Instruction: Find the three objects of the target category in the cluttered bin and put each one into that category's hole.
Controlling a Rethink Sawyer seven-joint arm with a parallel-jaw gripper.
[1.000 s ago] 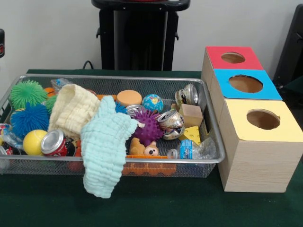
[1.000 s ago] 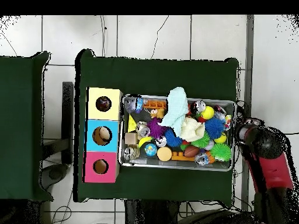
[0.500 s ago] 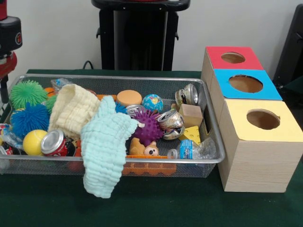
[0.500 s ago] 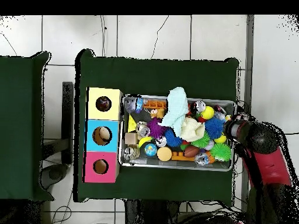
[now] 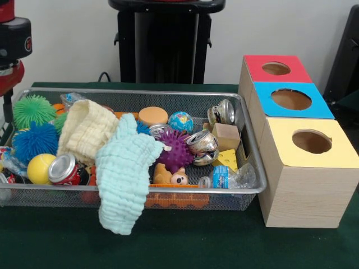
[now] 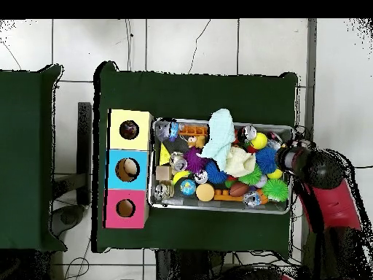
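Note:
A wire mesh bin (image 5: 247, 131) (image 6: 222, 209) holds a jumble of things. A mint cloth (image 5: 124, 168) hangs over its near rim, and a cream cloth (image 5: 85, 130) lies beside it. There are crushed cans (image 5: 202, 147) (image 5: 223, 112), a red can (image 5: 64, 169), spiky balls in purple (image 5: 175, 150), blue (image 5: 33, 140) and green (image 5: 32, 109), a yellow ball (image 5: 40, 167), a globe ball (image 5: 180, 120) and a plastic bottle (image 5: 227, 178). Three boxes with round holes stand beside the bin: red (image 5: 276, 68), blue (image 5: 291, 99) and yellow (image 5: 312, 141). My gripper (image 5: 8, 106) (image 6: 285, 159) hangs over the bin's end by the green ball.
In the bin also lie a wooden block (image 5: 225, 136), a yellow cheese wedge (image 5: 227, 159), an orange disc (image 5: 152, 116), a small bear figure (image 5: 171, 176) and an orange rack (image 5: 176, 197). The red and black arm (image 6: 328, 197) reaches in from beside the table.
The arm has swung in from off the table's side until its head is over the bin's end by the green and blue spiky balls. The things in the bin have not moved.

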